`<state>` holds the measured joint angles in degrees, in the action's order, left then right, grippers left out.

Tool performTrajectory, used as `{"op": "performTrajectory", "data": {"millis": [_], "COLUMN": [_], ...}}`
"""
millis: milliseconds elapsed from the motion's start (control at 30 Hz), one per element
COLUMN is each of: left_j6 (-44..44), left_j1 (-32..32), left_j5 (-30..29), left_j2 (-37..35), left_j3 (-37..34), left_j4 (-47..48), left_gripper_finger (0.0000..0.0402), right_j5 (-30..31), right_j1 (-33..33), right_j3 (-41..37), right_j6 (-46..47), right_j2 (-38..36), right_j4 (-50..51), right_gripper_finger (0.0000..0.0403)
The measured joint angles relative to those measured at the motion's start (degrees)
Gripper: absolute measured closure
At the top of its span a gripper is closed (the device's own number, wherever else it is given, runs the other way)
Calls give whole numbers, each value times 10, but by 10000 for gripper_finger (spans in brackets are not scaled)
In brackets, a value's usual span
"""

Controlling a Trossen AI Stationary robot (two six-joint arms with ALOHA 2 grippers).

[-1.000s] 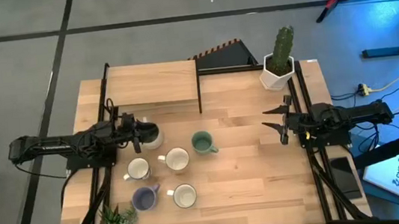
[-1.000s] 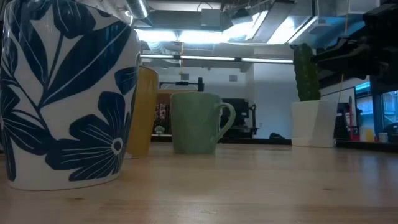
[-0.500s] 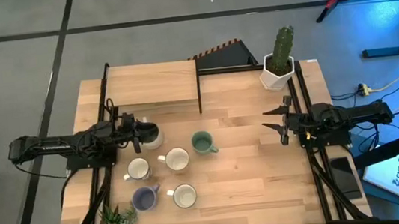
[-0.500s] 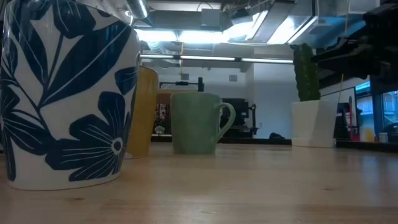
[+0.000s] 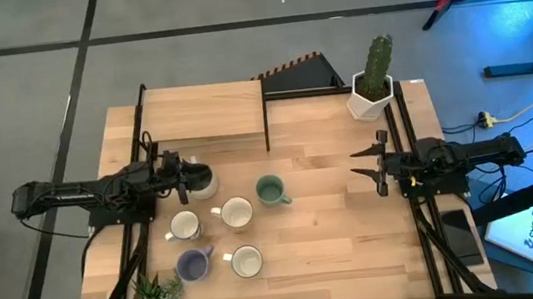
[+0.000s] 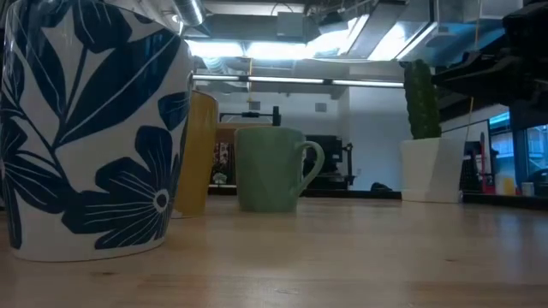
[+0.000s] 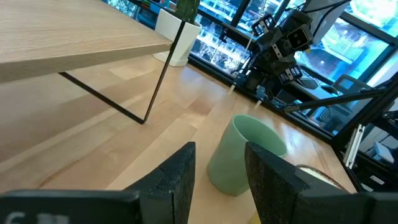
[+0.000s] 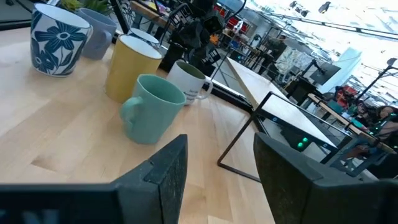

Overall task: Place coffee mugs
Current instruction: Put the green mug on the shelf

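Observation:
Six mugs stand upright on their bases on the left half of the table. They are a whitish mug (image 5: 204,183), a second whitish mug (image 5: 186,225), a cream-yellow one (image 5: 236,212), a sage green one (image 5: 271,190), a lavender one (image 5: 193,265) and a white one with blue flowers (image 5: 247,261). My left gripper (image 5: 185,179) is open at the left side of the first whitish mug (image 8: 191,81). Its wrist view looks past that mug to the green mug (image 7: 240,155). My right gripper (image 5: 355,164) is open over bare table on the right, pointing at the green mug (image 8: 152,109).
A raised wooden shelf (image 5: 204,116) on a black frame fills the far left of the table. A cactus in a white faceted pot (image 5: 370,85) stands at the far right corner. A small green plant (image 5: 153,298) sits at the near left corner. Bare wood lies between the mugs and my right gripper.

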<state>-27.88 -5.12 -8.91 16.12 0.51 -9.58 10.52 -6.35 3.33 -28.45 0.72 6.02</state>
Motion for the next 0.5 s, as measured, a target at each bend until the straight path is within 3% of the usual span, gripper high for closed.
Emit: {"op": "performTrajectory", "data": {"millis": [500], "left_j6": [0], "left_j1": [0], "left_j5": [-45], "left_j2": [0], "left_j3": [0], "left_j4": [-4], "left_gripper_finger": [269], "right_j5": [63], "right_j1": [0], "right_j3": [-1], "right_j6": [193], "right_j2": [0], "right_j4": [-28], "right_gripper_finger": [226]}}
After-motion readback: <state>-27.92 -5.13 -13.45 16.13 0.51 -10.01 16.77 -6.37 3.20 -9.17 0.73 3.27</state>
